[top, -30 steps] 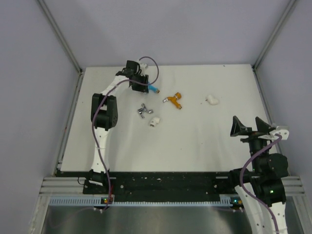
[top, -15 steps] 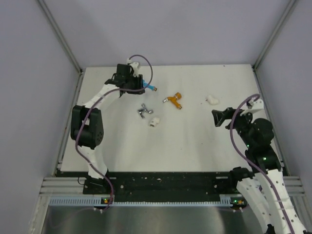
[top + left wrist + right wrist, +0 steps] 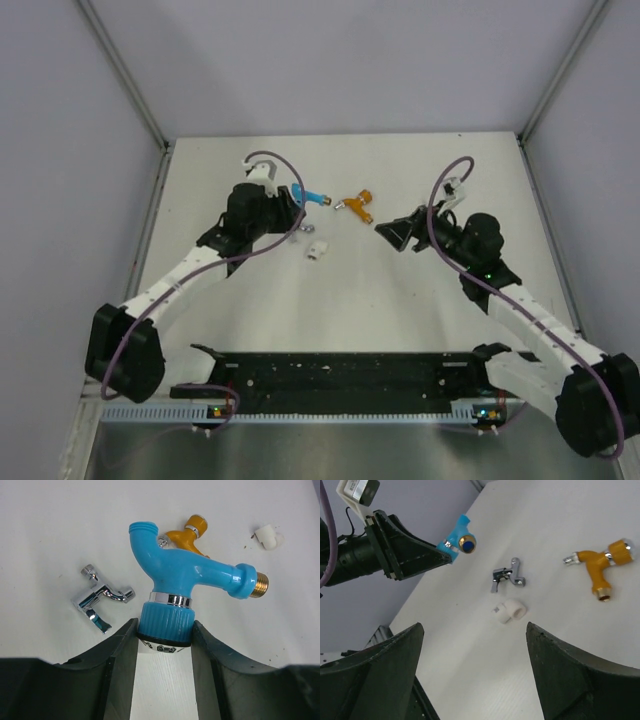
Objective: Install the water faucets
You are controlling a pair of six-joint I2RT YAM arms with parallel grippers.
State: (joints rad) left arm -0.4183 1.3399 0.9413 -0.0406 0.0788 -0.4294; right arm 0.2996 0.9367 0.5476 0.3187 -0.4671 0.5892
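Note:
My left gripper (image 3: 296, 200) (image 3: 165, 635) is shut on the ribbed knob of the bright blue faucet (image 3: 314, 196) (image 3: 185, 575) and holds it above the table, its brass threaded end pointing right. It also shows in the right wrist view (image 3: 456, 542). The orange faucet (image 3: 356, 206) (image 3: 600, 565) lies just right of it. The silver faucet (image 3: 100, 597) (image 3: 507, 575) lies on the table beside my left gripper, mostly hidden in the top view. My right gripper (image 3: 388, 232) (image 3: 475, 627) is wide open and empty, facing the faucets from the right.
A white elbow fitting (image 3: 317, 249) (image 3: 510, 611) lies near the silver faucet. A second white elbow (image 3: 267, 536) lies beyond the orange faucet. Grey enclosure walls stand around the white table (image 3: 330, 300). A black rail (image 3: 340, 372) runs along the near edge.
My left arm has lifted the blue faucet up off the table. My right arm has swung from the right edge in toward the faucets, still open.

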